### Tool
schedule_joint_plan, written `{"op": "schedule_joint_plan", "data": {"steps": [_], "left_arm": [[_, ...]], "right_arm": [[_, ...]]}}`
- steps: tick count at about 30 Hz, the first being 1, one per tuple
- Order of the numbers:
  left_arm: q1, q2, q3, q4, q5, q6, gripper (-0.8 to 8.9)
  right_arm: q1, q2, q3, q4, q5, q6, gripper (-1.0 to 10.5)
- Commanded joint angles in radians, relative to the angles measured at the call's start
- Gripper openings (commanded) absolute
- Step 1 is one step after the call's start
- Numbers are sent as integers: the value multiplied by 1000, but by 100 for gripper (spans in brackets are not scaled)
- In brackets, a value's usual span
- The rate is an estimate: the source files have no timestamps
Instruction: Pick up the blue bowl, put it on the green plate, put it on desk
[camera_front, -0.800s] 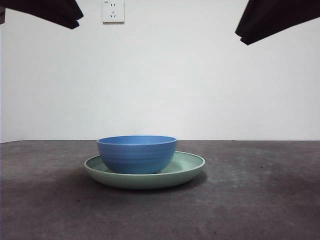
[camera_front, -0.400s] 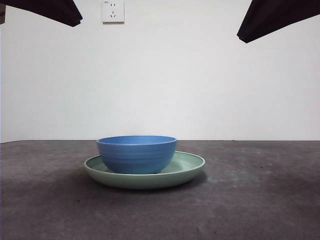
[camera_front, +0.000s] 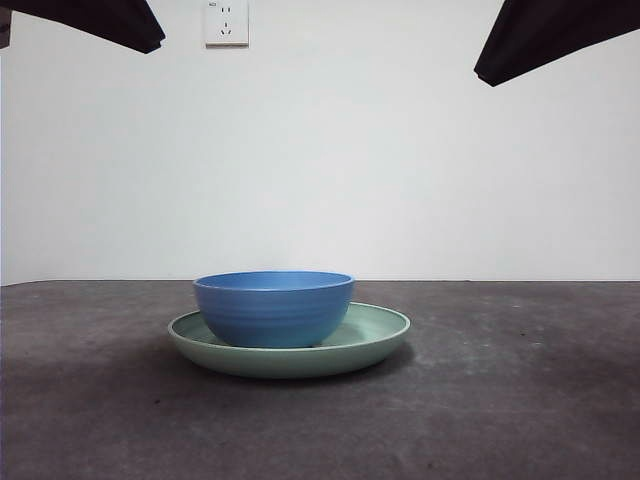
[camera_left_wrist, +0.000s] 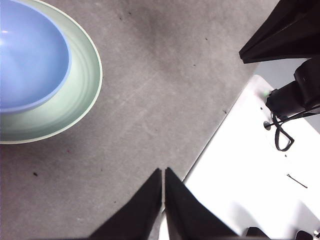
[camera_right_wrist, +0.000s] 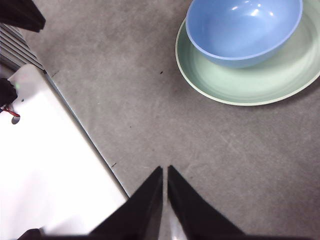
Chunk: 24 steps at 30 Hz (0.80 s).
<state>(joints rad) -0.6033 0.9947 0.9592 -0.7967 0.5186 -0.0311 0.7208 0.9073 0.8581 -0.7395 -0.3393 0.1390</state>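
Note:
The blue bowl (camera_front: 272, 308) stands upright inside the green plate (camera_front: 378, 334), which rests on the desk (camera_front: 520, 400) at its middle. Both show in the left wrist view, bowl (camera_left_wrist: 27, 55) and plate (camera_left_wrist: 77, 95), and in the right wrist view, bowl (camera_right_wrist: 245, 27) and plate (camera_right_wrist: 240, 82). My left gripper (camera_left_wrist: 163, 172) is shut and empty, high above the desk edge, well away from the plate. My right gripper (camera_right_wrist: 165, 170) is shut and empty, also high and apart from the plate. In the front view the arms show only as black tips at the top corners.
A white wall with an outlet (camera_front: 226, 22) stands behind the desk. A white base panel borders the desk in the left wrist view (camera_left_wrist: 250, 175) and in the right wrist view (camera_right_wrist: 45, 165). Black arm parts (camera_left_wrist: 290, 30) and cables lie over it.
The black arm tips at the top corners closed slightly a second ago and have held still since. The bowl and plate have not moved.

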Motion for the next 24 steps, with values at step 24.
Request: {"op": "schedule_joint_plan", "data": {"steps": [24], "left_arm": [[589,-696,-419,662,-410,177,9]], "right_arm": [[10,5,2,6,0,9,8]]}}
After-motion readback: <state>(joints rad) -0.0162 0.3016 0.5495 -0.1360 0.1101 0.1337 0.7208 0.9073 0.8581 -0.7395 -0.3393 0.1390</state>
